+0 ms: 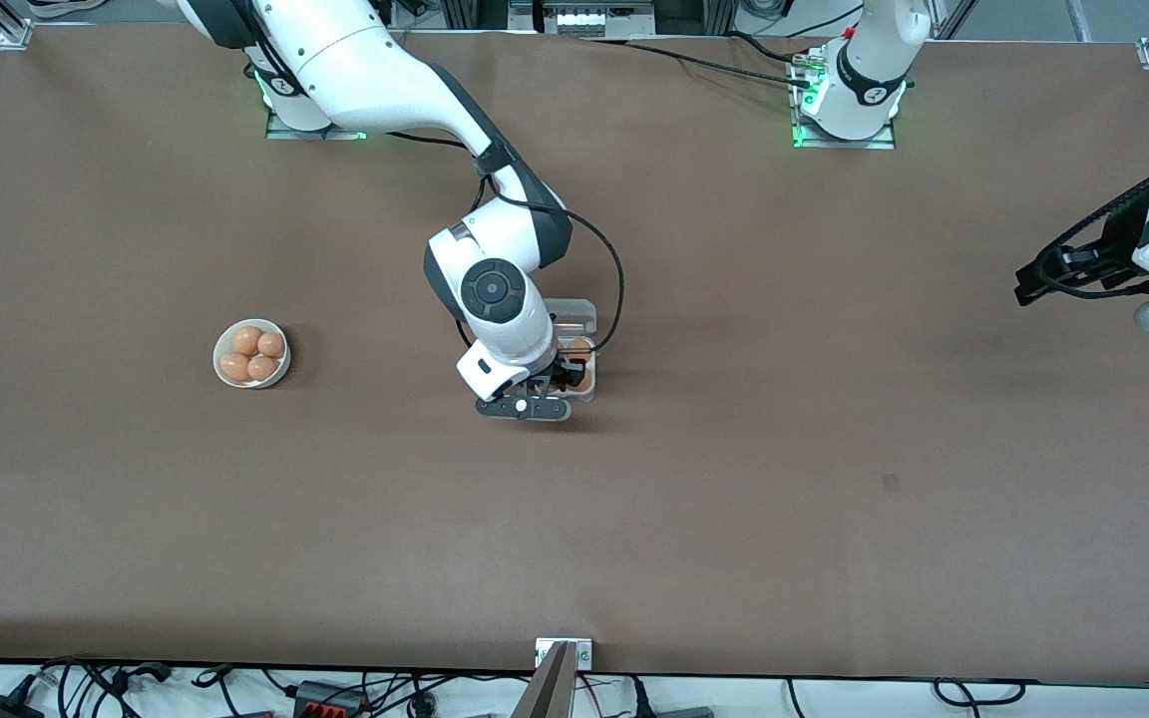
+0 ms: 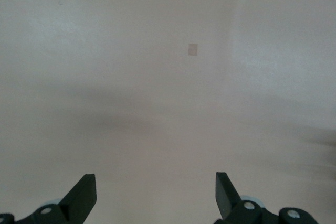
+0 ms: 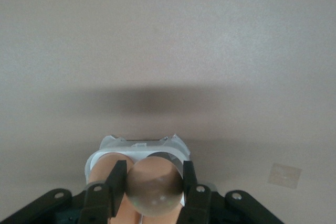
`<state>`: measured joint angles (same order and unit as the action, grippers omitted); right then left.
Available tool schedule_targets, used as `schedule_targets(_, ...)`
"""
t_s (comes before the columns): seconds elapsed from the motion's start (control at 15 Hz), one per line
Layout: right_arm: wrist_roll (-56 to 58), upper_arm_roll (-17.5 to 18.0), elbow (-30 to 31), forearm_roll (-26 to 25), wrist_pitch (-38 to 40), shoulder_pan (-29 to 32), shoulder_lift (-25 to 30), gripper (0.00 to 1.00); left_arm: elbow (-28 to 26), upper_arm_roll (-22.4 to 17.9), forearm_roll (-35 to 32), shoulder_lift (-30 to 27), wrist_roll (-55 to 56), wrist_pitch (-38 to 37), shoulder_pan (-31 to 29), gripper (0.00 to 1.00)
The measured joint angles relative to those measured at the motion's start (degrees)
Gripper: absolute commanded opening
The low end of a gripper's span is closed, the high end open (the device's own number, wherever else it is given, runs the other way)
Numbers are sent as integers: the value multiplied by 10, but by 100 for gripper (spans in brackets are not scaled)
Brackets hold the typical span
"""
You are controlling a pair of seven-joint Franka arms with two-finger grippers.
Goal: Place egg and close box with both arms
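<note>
Right gripper [image 1: 563, 384] low over the box [image 1: 574, 344] near the middle of the table [image 1: 834, 519], roughly level with the bowl [image 1: 251, 353] and well in from every edge. Fingers [image 3: 116, 182] pinched on the egg [image 3: 155, 184], one black pad on each side of the tan shell. Egg held just above the whitish tray of the box [image 3: 142, 148], with a second egg [image 3: 102, 169] seated in a cell right beside it. Clear lid of the box [image 1: 576, 315] lying open and flat, toward the edge where the arm bases stand. Most of the tray hidden under the right wrist in the front view; number of eggs in the tray not clear.

Round white bowl toward the right arm's end of the table, well apart from the box. Four tan eggs [image 1: 253, 355] in it, packed close and touching.

Left gripper [image 1: 1043, 279] up in the air over the left arm's end of the table, waiting, well apart from the box. Fingers [image 2: 84, 195] spread wide, nothing between them, only bare brown surface and a small pale square patch [image 2: 192, 49] below.
</note>
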<state>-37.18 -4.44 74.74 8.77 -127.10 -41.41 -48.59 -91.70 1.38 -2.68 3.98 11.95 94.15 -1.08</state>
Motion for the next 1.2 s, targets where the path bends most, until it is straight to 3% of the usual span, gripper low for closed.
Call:
schedule_targets(0.6, 0, 0, 16, 1, -3, 0, 0, 1, 0, 0, 0, 0, 0, 0, 0, 100)
schedule_targets(0.67, 0, 0, 16, 1, -3, 0, 0, 54, 0, 0, 0, 0, 0, 0, 0, 100)
schedule_targets(0.73, 0, 0, 16, 1, -3, 0, 0, 100, 0, 0, 0, 0, 0, 0, 0, 100)
schedule_targets(1.2, -2, -9, 9, 16, 5, 2, 25, 100, 0, 0, 0, 0, 0, 0, 0, 100)
